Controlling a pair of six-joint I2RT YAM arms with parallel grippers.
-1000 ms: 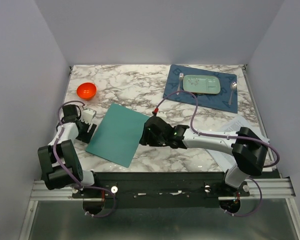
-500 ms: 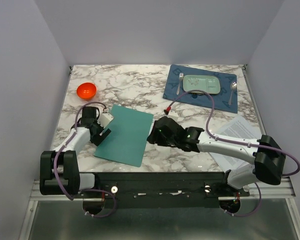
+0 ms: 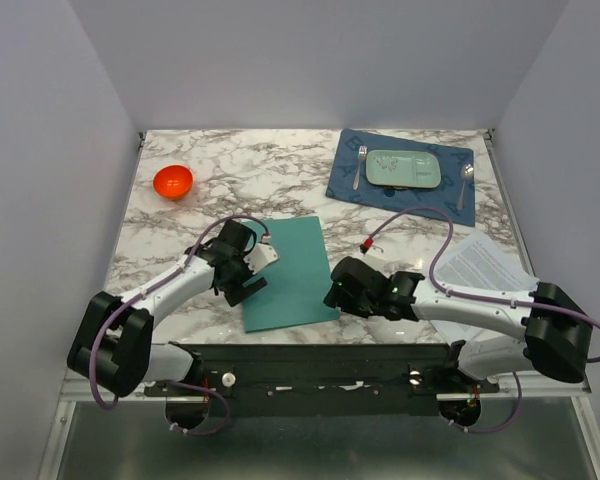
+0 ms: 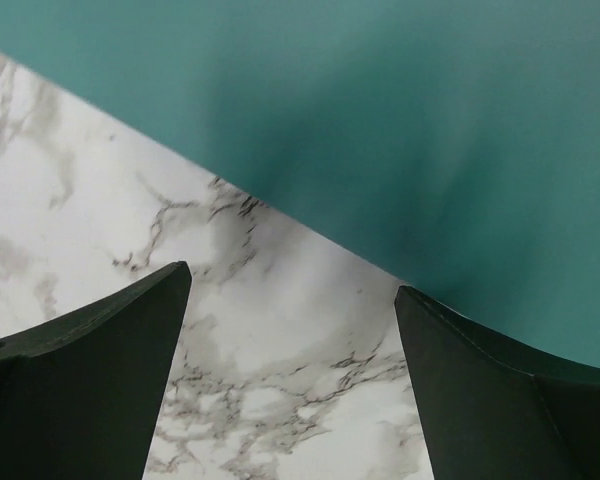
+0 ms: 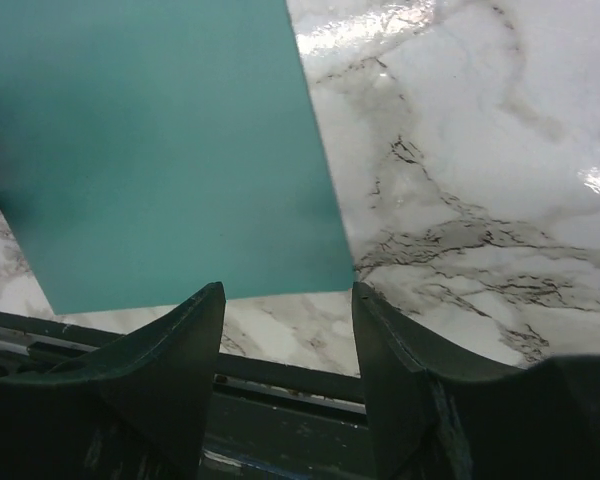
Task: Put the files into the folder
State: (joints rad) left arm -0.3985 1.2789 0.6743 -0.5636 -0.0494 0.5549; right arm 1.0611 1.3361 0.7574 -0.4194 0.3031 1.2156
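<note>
At the counter's [image 3: 250, 180] front edge, the left pincer [image 4: 292, 288] gapes wide beside the folder's [image 3: 295, 270] left side and the right pincer [image 5: 285, 290] stands half open at its near-right corner, both empty.

The folder [image 3: 300, 275] looks matt and smooth on a glossy marble-patterned table [image 3: 260, 175]; the files [image 3: 485, 262] are printed paper.

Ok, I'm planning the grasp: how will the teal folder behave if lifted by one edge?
The folder lies very thin and flat on the marble table, so it would probably flex and droop. Its plain smooth cover looks likely to slide when pushed. Probably light, being so thin.
</note>
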